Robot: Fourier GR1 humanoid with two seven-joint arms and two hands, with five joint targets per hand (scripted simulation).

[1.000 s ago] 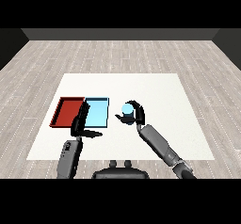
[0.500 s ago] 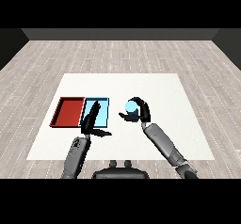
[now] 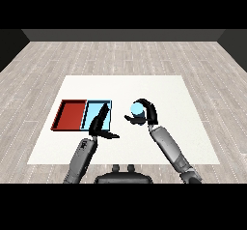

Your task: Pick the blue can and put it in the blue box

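- Compared with a second ago, the right black hand (image 3: 144,114) is found nearly where it was at the centre of the frame, with its fingers and thumb curled round the small light blue cylindrical can (image 3: 137,109).
- The can is seen held in that hand, just right of the light blue shallow tray (image 3: 109,103), not yet over it.
- The left black hand (image 3: 100,125) is seen shifted right and upward over the past second: it now lies across the lower part of the light blue tray, fingers straight and apart, thumb out to the right, holding nothing.
- From this it is judged that the pick is done and the carry to the left remains; the left hand may be in the way of the placing.
- One can is counted.
- Two trays are counted: the light blue one and a red shallow tray (image 3: 71,115) touching it on the left.
- Two hands and one white square table (image 3: 183,103) are counted.
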